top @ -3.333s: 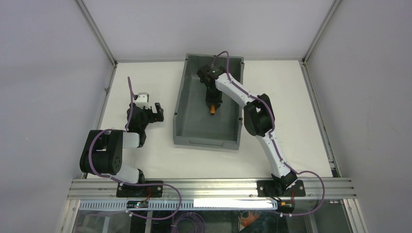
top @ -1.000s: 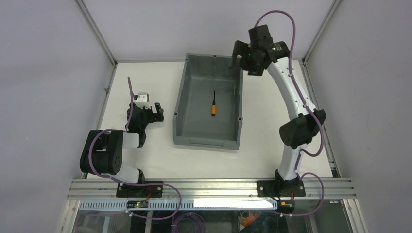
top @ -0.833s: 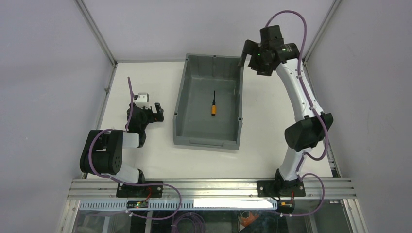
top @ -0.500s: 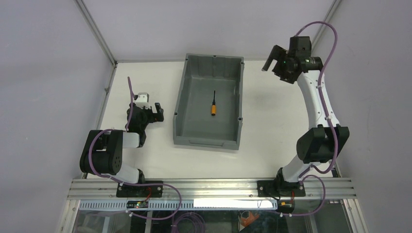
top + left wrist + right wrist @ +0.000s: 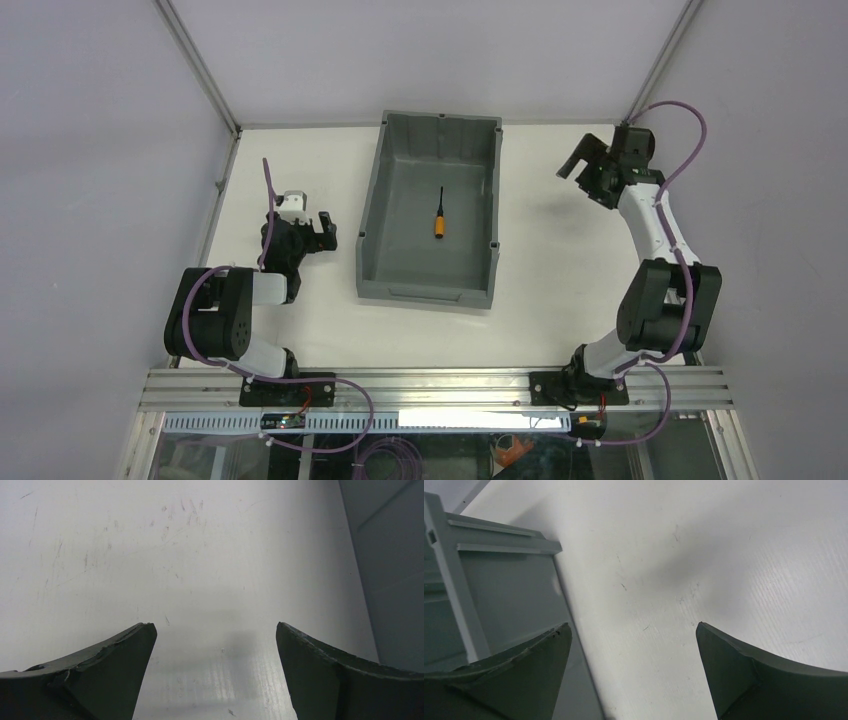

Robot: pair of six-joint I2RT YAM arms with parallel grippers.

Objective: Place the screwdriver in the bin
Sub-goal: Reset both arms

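Note:
The screwdriver (image 5: pixel 440 213), orange handle and thin black shaft, lies on the floor of the grey bin (image 5: pixel 375 215), handle toward the near side. My right gripper (image 5: pixel 578 165) hangs open and empty over the white table to the right of the bin, and the bin's outer wall (image 5: pixel 499 595) shows at the left of its wrist view. My left gripper (image 5: pixel 322 228) sits open and empty on the table left of the bin. In the left wrist view the open fingers (image 5: pixel 105 670) frame bare table, with the bin wall (image 5: pixel 395 565) at the right.
White table (image 5: pixel 560 270) enclosed by grey side walls and metal frame posts (image 5: pixel 200 70). The right arm's elbow (image 5: pixel 670 300) stands folded near the right edge. The left arm's elbow (image 5: pixel 215 315) rests near the front left. A rail (image 5: pixel 430 385) runs along the near edge.
The right arm let go of the screwdriver in the bin, rose, and swung right out of the bin. Over the last second it moved from the bin's far right corner down toward the table.

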